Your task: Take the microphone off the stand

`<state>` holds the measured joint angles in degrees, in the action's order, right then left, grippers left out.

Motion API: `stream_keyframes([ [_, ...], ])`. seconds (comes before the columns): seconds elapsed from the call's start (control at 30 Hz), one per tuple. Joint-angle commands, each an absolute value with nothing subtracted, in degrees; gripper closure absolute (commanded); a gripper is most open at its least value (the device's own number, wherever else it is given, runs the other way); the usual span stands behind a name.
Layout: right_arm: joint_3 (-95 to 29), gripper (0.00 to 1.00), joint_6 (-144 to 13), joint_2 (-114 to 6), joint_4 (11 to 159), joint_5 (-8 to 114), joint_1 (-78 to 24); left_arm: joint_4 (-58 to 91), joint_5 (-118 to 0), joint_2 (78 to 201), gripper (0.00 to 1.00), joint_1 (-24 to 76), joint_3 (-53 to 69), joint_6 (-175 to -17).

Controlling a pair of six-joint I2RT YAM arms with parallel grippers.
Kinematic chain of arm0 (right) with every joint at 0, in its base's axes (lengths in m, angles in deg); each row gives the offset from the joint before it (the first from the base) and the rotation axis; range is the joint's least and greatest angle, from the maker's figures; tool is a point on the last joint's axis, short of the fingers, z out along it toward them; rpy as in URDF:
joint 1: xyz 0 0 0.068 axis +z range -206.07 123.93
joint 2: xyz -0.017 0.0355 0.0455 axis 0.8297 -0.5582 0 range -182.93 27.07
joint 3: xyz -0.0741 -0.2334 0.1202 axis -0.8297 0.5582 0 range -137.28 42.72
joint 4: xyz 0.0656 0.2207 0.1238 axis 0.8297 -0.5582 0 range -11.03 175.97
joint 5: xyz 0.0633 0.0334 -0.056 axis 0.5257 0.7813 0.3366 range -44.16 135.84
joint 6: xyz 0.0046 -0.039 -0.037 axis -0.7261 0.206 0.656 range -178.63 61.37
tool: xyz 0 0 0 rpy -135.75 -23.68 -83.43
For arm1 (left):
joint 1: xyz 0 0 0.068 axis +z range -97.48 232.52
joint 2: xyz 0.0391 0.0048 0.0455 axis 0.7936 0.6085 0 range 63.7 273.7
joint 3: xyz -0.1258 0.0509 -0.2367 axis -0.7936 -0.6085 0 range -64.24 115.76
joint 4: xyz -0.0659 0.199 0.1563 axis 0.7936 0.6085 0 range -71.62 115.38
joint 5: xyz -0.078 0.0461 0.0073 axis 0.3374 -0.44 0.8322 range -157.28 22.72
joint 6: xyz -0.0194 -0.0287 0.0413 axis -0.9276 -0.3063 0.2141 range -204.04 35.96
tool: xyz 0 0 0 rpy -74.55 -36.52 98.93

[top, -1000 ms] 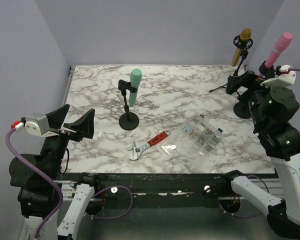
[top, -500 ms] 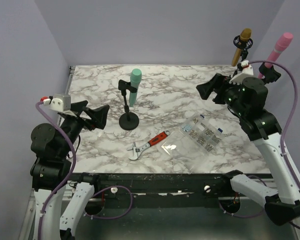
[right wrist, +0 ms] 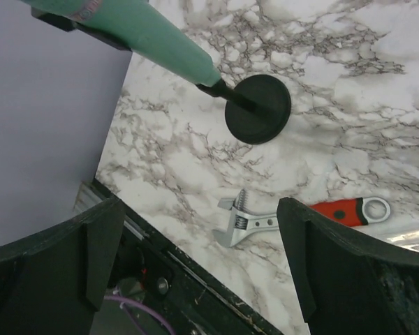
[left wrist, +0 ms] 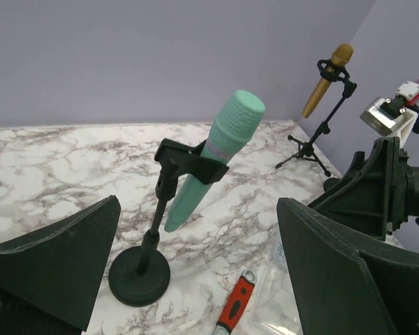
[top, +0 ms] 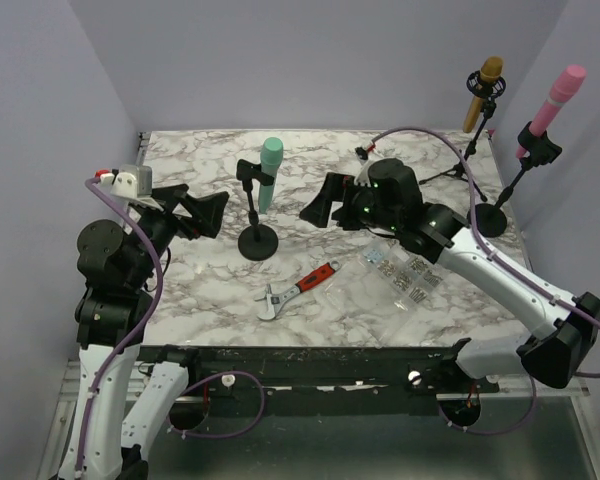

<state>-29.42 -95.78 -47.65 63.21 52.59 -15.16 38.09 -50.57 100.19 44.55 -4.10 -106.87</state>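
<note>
From my seat, the left fingers [top: 208,213] hang above the left part of the marble counter [top: 180,290], spread wide and gripping nothing, aimed toward the middle. In the left wrist view the two of them frame the green microphone [top: 269,172], which is well ahead of them and not touched. That microphone sits in the black clip [top: 248,170] of its stand [top: 258,243], head up and leaning to the right, with its tail hanging below the clip beside the pole. The stand's round base rests flat on the counter. There is a pale purple band below the microphone's head, and any lettering on it is too blurred for me to read. Just right of the base and nearer to me lies an adjustable wrench with a red handle [top: 298,290], and I can make out no brand on it. Above the wrench, the right fingers [top: 320,203] are also wide apart and empty, pointing left at the stand from close by without contact. Under that arm sits a clear plastic box of small parts [top: 405,268]. At the far right corner stand a gold microphone [top: 483,92] on a tripod and a pink microphone [top: 558,95] on a round-based stand.
</note>
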Motion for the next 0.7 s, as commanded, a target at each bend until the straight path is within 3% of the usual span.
stream_keyframes([
  [0.0,-37.8,0.0,-100.9,-52.1,61.2,32.0,-7.3,29.9,-53.1,102.1,0.01,44.4,-3.8,-107.7],
  [0.3,-47.9,0.0,-96.7,-60.2,63.7,6.2,3.5,29.3,-54.2,103.1,0.01,45.5,-8.3,-103.8],
  [0.67,-56.9,0.01,-85.6,-72.2,78.0,-7.2,8.7,29.2,-51.9,100.5,0.01,47.1,-10.9,-103.5],
])
